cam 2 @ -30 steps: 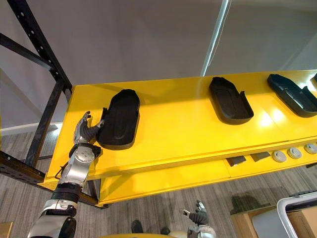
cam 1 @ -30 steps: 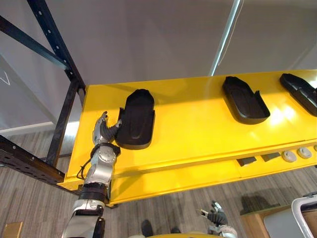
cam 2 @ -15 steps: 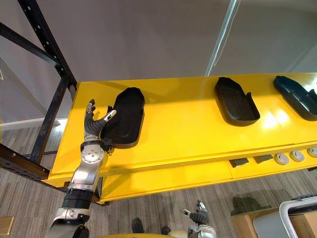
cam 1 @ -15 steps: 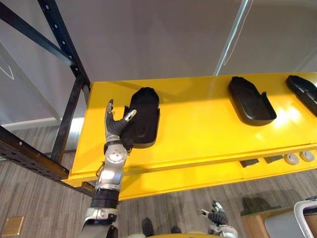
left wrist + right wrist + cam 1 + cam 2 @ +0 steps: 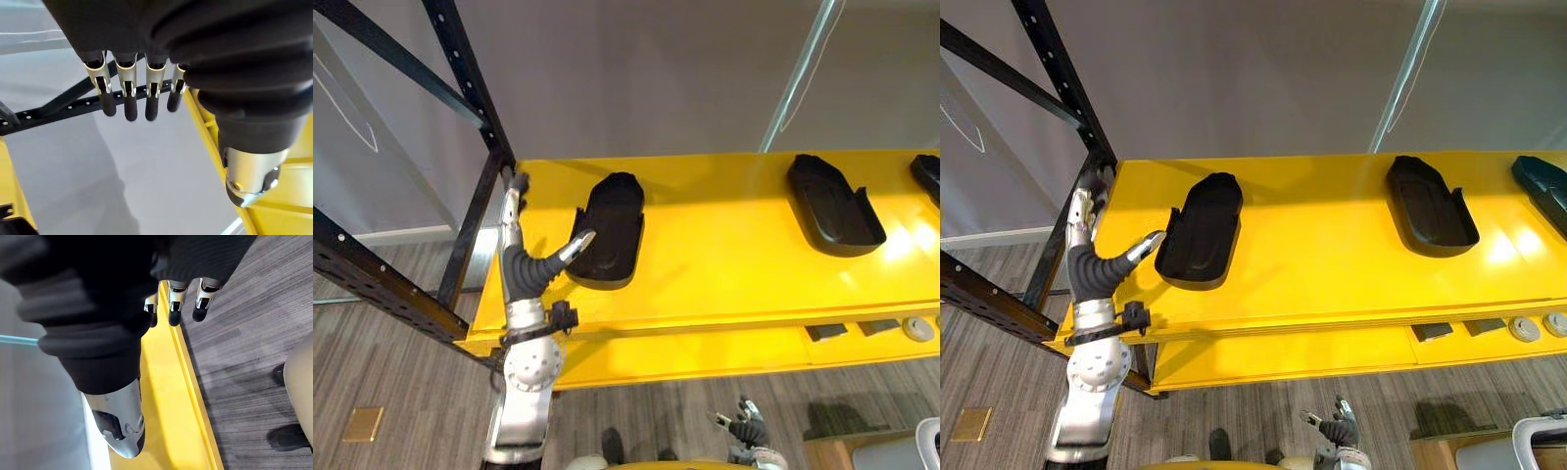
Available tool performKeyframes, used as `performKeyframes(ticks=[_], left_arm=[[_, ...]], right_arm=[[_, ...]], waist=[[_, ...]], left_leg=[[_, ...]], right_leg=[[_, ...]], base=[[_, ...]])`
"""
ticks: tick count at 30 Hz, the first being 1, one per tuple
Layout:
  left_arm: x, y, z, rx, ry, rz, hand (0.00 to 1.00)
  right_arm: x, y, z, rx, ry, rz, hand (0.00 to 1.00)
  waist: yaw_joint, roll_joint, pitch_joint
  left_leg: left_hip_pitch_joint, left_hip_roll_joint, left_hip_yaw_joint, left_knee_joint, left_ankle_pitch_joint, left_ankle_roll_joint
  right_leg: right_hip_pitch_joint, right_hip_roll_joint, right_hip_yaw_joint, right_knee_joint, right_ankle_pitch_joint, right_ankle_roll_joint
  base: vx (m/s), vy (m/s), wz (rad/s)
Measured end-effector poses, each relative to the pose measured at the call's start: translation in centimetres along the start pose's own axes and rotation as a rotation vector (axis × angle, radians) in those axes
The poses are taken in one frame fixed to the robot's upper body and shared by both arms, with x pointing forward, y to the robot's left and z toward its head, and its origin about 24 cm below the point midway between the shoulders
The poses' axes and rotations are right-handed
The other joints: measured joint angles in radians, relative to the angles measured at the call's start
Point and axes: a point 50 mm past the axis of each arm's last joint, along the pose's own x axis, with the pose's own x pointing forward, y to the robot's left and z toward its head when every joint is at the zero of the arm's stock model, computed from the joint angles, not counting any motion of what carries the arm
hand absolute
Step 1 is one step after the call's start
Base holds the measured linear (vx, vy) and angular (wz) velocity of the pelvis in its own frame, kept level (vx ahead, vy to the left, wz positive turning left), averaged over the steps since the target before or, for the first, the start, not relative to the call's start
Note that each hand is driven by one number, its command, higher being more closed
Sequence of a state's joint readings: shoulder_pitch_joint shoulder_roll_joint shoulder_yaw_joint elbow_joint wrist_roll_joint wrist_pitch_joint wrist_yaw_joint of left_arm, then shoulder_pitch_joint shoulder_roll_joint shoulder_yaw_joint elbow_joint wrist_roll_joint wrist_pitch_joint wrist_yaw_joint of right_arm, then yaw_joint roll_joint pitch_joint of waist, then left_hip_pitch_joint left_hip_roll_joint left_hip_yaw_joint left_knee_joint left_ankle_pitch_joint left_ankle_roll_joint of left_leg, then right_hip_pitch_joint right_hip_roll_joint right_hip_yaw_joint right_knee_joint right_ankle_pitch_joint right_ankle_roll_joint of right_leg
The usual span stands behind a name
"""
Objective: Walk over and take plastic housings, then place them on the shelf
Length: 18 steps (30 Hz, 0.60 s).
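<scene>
Housings (image 5: 1200,233), three, on yellow shelf (image 5: 1332,269)

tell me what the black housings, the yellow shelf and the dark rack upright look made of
Housings: likely moulded plastic, matte black; smooth rounded rims, dull soft sheen.
Shelf: probably painted sheet metal, glossy yellow; bright glare patches and a folded front edge.
Rack upright: apparently steel, dark satin coating; a row of punched holes along it.
</scene>
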State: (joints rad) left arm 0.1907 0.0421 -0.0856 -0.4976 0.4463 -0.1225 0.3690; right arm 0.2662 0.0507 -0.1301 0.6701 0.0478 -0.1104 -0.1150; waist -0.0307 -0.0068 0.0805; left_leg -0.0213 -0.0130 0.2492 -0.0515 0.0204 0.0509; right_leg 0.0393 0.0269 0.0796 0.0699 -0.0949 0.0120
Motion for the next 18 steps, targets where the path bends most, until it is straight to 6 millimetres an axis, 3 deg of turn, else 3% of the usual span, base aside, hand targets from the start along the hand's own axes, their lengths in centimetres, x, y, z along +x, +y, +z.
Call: performKeyframes(ticks=[3,11,18], left_arm=[[-1.1,0.1,-0.2,0.006,0.026,-0.042,1.00],[-2.6,-0.9,-0.9,0.004,0.076,-0.169,1.00],[-5.0,-4.3,-4.7,0.043,0.258,-0.342,1.00]], right_arm=[[-0.1,-0.1,0.3,0.003,-0.017,-0.004,0.00],[0.0,-0.1,0.6,0.004,-0.026,-0.014,0.00],[-0.1,-0.4,0.3,-0.014,-0.018,-0.015,0.00]], waist=[[0.018,0.001,-0.001],[0.028,0.003,-0.011],[0.030,-0.004,-0.021]], left_leg=[[-0.002,-0.002,0.000,0.002,-0.003,0.004],[-0.029,-0.004,0.001,0.056,-0.030,0.021],[-0.060,0.015,0.024,0.132,-0.073,0.011]], right_leg=[[0.000,-0.004,-0.006,0.001,-0.003,0.004],[0.000,-0.013,-0.020,0.004,-0.003,0.006],[-0.011,-0.009,0.003,0.015,-0.004,0.007]], base=[[0.00,-0.005,0.01],[0.01,-0.005,0.04],[-0.01,-0.014,-0.10]])
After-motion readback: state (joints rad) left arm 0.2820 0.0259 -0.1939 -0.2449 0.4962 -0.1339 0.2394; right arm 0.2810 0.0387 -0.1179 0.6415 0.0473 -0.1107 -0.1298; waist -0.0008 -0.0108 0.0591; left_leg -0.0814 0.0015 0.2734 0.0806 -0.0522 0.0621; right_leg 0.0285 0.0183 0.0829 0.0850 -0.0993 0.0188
